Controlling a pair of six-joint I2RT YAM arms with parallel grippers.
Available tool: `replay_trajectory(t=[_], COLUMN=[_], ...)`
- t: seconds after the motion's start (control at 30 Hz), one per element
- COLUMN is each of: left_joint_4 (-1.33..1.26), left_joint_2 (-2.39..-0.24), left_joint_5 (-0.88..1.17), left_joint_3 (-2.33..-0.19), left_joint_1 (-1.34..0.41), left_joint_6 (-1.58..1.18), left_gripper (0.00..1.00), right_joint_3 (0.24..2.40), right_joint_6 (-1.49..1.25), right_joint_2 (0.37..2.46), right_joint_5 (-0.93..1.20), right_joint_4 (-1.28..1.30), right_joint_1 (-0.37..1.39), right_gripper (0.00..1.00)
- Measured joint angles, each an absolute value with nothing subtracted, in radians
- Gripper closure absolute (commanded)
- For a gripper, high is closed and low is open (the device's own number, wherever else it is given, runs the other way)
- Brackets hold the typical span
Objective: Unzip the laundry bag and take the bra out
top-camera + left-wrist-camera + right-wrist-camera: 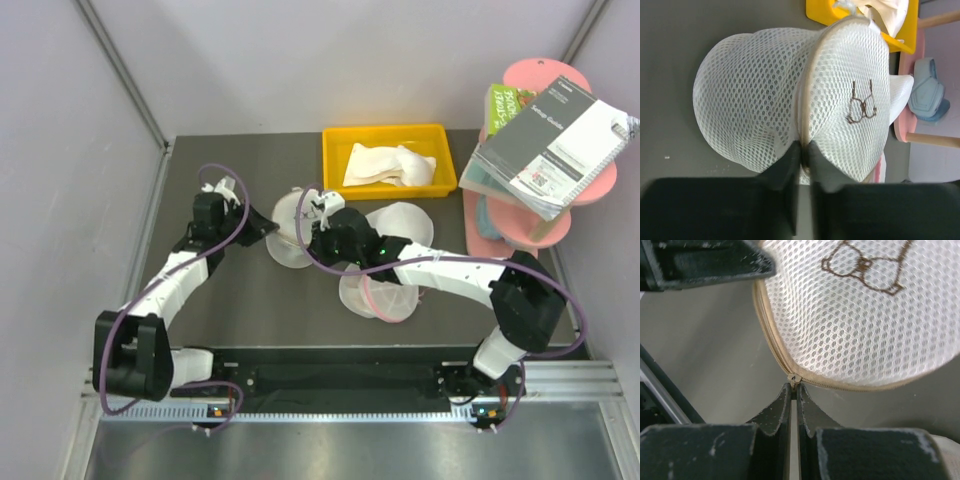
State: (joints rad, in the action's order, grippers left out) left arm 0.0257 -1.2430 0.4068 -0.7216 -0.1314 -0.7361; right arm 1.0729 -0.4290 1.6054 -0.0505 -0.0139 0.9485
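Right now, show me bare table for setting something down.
Free: back-left table between left arm and yellow bin; near strip left of the pink-rimmed bag. Crowded: centre, where left end effector and right end effector grip the laundry bag.

Round white mesh laundry bag (865,325), beige-tan rimmed, runs off the right wrist view's top edge, its zipper slider (794,378) half buried between fingers of the black right gripper (794,390), contents unreadable through the mesh.

Yellow bin (333,172) with white cloth (388,163), pink shelf (540,72) under spiral booklet (560,140), pink-rimmed mesh bag (382,297) on dark table (250,300)
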Motion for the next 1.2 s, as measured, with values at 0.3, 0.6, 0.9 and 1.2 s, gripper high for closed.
replay_trajectory(t=[0.3,0.6,0.9,1.2], left_joint_4=[0.086,0.177,0.173,0.124], left_joint_2=[-1.251,-1.066,-1.054,-1.073], left_joint_5=[0.354,0.294,0.350,0.381], left_joint_3=[-0.809,-0.748,-0.661,-0.651], left_joint_1=[-0.125,-0.125,-0.125,-0.125], left_joint_6=[-0.673,-0.656,-0.717,-0.757], left_gripper=[0.23,0.27,0.56,1.00], right_joint_3=[1.149,1.223,1.240,1.240], right_joint_6=[-0.440,-0.450,-0.457,-0.457], right_joint_2=[1.668,1.737,1.746,1.746], right_joint_5=[0.005,0.045,0.056,0.057], right_joint_4=[-0.027,-0.037,-0.040,-0.038], right_joint_1=[0.978,0.987,1.001,1.007], right_gripper=[1.00,1.00,1.00,1.00])
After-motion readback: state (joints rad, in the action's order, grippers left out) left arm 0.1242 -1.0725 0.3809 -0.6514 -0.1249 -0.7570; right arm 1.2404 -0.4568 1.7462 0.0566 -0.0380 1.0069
